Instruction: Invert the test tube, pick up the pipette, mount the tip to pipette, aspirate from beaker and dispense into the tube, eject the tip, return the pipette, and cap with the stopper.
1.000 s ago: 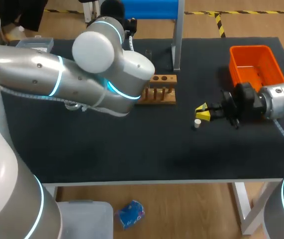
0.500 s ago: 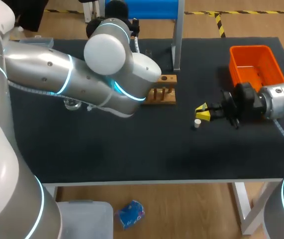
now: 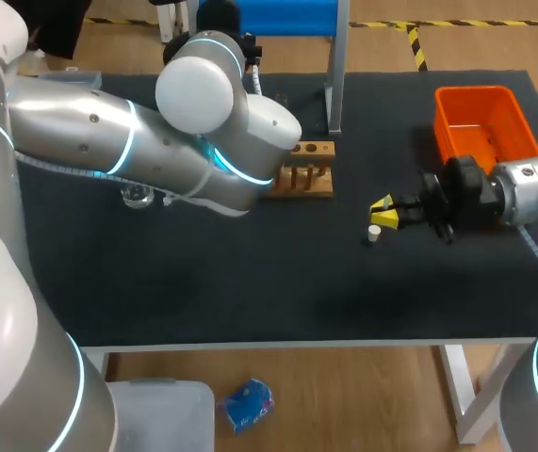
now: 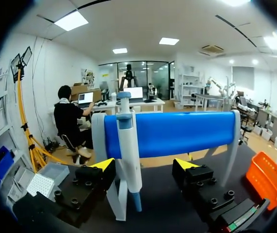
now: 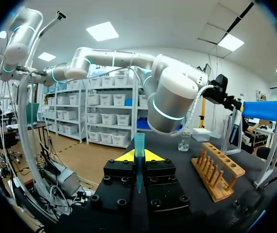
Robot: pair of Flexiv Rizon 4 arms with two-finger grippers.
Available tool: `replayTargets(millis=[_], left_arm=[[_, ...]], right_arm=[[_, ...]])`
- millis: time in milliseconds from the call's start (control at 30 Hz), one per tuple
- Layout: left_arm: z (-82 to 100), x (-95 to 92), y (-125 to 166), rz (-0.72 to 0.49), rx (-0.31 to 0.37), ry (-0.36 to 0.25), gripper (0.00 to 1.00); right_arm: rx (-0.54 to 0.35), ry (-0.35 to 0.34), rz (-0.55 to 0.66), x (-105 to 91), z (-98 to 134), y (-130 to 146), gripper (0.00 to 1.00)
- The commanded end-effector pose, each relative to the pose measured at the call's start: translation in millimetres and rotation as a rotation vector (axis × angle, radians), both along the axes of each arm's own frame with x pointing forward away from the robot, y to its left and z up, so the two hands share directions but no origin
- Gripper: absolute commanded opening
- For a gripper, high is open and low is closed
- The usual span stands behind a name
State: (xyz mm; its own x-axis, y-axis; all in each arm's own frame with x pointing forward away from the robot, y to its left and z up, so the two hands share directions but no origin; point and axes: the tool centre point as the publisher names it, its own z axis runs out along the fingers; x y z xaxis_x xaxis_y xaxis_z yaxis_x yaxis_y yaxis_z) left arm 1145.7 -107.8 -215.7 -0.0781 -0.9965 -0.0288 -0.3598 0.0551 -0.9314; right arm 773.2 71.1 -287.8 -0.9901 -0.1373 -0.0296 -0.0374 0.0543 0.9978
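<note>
Left arm (image 3: 184, 141) swung rearward beyond wooden rack (image 3: 311, 175), left end effector (image 4: 144, 164) spread before white-blue pipette (image 4: 127, 145), right end effector (image 5: 138, 155) pinching translucent blue tube (image 5: 139, 141)

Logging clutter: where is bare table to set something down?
The near strip of the table is bare, in front of the beaker, the stopper and the right gripper. Crowded at the back: left arm, test tube rack, orange bin.

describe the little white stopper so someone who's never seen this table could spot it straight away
Find the orange bin at the table's far right; my right arm passes in front of it and ends in the right gripper with yellow tips. On the dark table right by those tips sits the stopper, a tiny white plug, alone, well right of the wooden rack.
</note>
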Motion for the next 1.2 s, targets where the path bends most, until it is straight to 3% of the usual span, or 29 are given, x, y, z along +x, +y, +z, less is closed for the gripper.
replayTargets(millis=[33, 267, 400, 700, 1200], left_arm=[[-1.8, 5.8, 3, 0.000, 0.003, 0.001, 0.76], [-3.9, 13.5, 7, 0.003, 0.004, 0.000, 0.71], [-5.2, 18.2, 9, 0.004, 0.000, -0.003, 0.56], [-8.0, 25.7, 14, 0.016, -0.015, -0.002, 0.66], [-12.9, 35.7, 17, 0.021, -0.027, -0.008, 0.57]], right_arm=[[-0.002, -0.001, -0.001, -0.8, 1, 0, 0.00], [-0.002, -0.001, -0.001, -0.8, 1, 0, 0.00], [-0.002, -0.001, -0.001, -0.8, 1, 0, 0.00], [-0.002, -0.001, -0.001, -0.8, 1, 0, 0.00], [-0.002, -0.001, -0.001, -0.8, 1, 0, 0.00]])
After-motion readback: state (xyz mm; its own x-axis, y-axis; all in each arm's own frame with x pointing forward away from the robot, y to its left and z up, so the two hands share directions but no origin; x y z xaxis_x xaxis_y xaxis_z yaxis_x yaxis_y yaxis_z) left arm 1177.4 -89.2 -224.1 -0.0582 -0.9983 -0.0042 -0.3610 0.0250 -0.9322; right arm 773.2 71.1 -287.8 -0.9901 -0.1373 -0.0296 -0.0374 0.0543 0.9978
